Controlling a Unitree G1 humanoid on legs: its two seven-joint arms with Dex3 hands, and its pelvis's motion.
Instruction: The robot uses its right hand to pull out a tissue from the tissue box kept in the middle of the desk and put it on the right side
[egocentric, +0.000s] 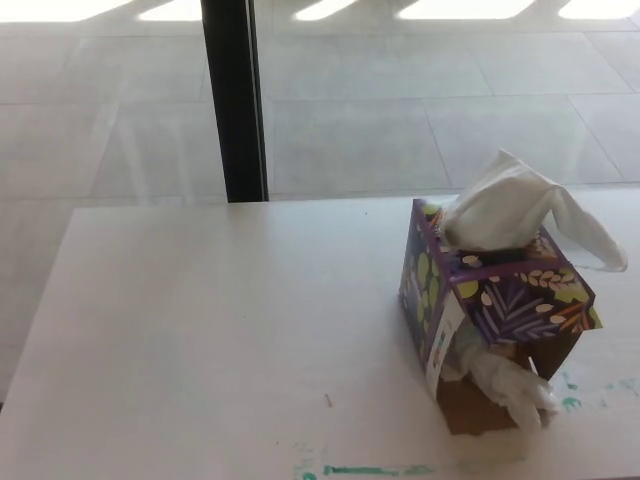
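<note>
You can't see either hand yet, so the pull hasn't begun. Bring your right hand to the white tissue (510, 205) atop the tissue box (500, 300).

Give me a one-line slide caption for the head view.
Purple leaf-print tissue box on white desk, tissue sticking up, side torn open; no robot hands in view.

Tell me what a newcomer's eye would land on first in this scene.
The purple leaf-patterned tissue box at the desk's right, a white tissue billowing from its top. Next, its torn-open near side, more tissue spilling out. Then the black post behind the white desk.
</note>
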